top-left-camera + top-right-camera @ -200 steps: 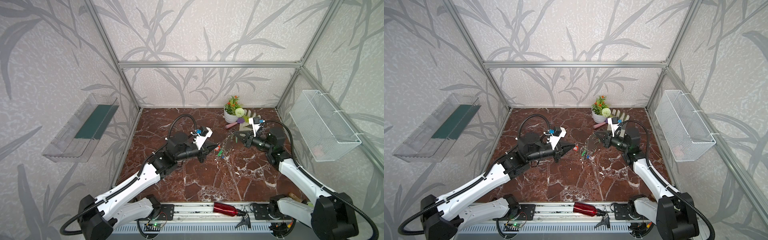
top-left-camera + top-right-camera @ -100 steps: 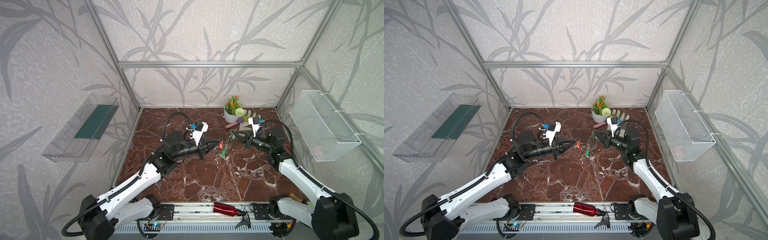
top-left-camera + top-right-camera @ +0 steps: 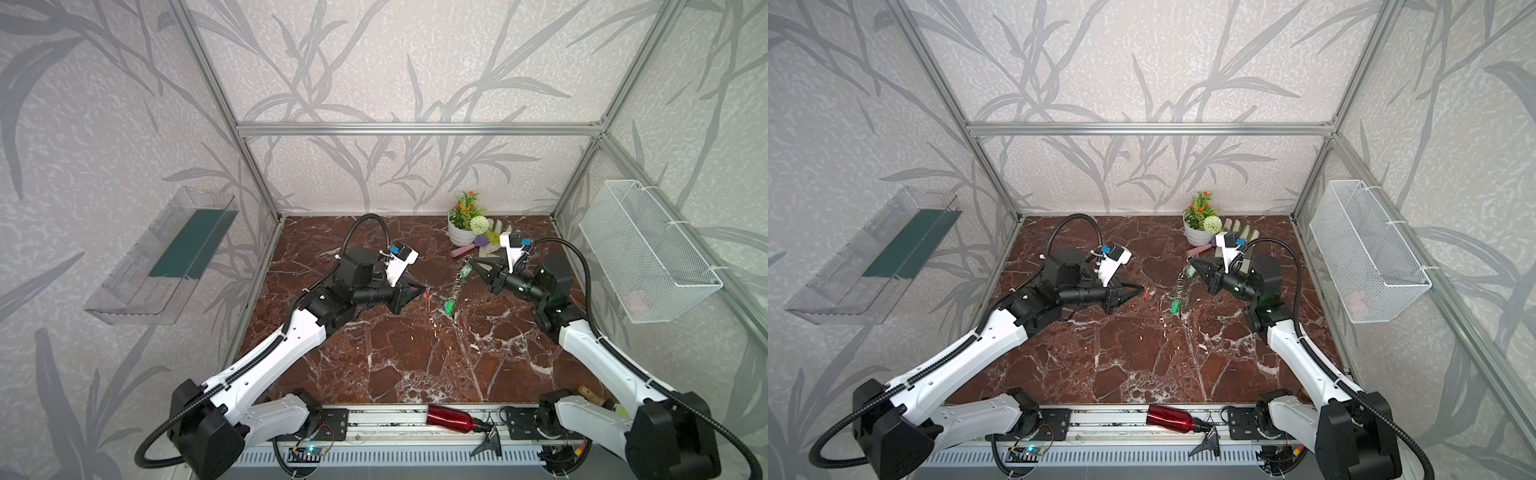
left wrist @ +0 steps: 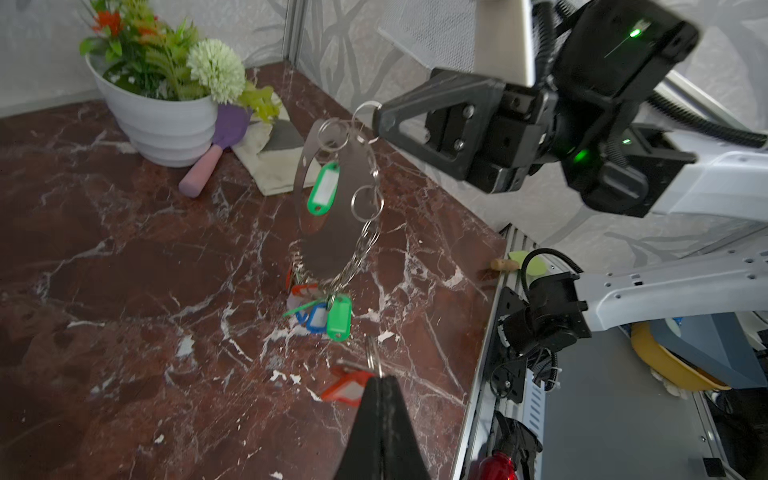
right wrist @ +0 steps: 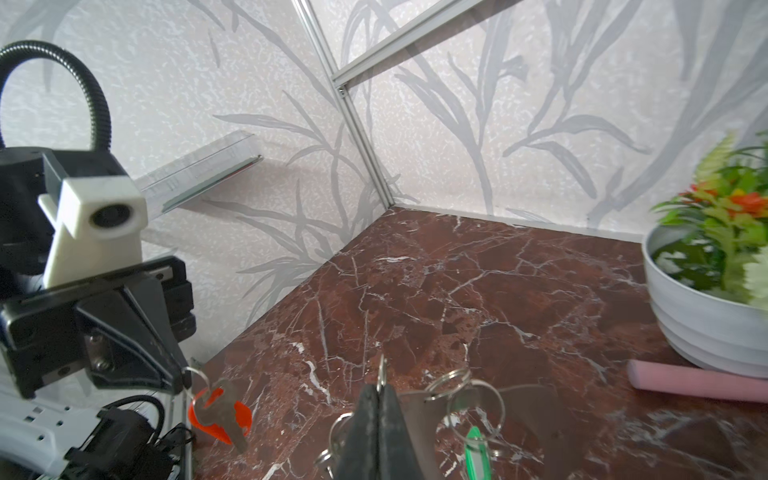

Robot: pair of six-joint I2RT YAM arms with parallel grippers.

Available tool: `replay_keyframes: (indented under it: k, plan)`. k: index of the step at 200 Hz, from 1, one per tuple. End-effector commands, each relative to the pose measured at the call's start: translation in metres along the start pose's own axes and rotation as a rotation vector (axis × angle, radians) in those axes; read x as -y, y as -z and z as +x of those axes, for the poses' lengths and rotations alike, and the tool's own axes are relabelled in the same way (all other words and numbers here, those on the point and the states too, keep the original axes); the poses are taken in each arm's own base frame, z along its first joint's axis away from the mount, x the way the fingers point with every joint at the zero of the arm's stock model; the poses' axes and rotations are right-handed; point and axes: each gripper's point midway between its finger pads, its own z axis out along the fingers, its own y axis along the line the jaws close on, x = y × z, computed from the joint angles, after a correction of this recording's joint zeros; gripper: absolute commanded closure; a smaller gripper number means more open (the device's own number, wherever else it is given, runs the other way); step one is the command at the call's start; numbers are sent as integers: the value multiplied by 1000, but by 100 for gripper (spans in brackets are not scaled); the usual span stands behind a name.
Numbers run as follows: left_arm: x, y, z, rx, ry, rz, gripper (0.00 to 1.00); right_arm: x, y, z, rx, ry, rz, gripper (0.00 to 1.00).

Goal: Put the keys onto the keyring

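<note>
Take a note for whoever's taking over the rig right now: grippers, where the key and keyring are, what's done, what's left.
Left gripper: shut on the red key, by its split ring.
Right gripper: shut on the keyring at its top end; it hangs upright, tagged keys bunched at its lower end.
Done: both picked up, facing each other, not touching.
Left: bring the red key over and thread it onto a free ring.

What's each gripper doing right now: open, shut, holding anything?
The left gripper: closed, holding the red-tagged key by its ring.
The right gripper: closed, holding the keyring at its top end.
</note>
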Motion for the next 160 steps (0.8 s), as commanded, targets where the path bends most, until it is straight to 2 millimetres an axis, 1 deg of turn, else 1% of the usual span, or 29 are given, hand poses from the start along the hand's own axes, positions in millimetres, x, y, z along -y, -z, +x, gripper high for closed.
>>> replay_keyframes:
  k: [1,12,24,47,58,76,99,141,160]
  plan:
    - [-28,-3,48,-209,-27,-122,100,6,14,-18,58,84,123,100]
    - [-37,-10,63,-279,-10,-144,100,8,18,-19,57,87,153,100]
    - [-46,-18,75,-343,7,-170,100,11,22,-16,47,86,186,100]
    - [-63,-33,89,-460,32,-217,100,16,27,-10,20,77,227,100]
    - [-60,-41,94,-534,30,-159,100,15,28,-9,19,76,228,100]
    - [-65,-50,99,-646,93,-161,100,14,30,-10,22,74,228,100]
    - [-72,-62,115,-747,168,-159,100,14,29,-7,10,68,225,100]
    - [-79,-66,132,-826,213,-183,100,14,28,-5,2,69,219,100]
    - [-78,-65,145,-888,233,-187,100,15,28,-2,1,61,215,100]
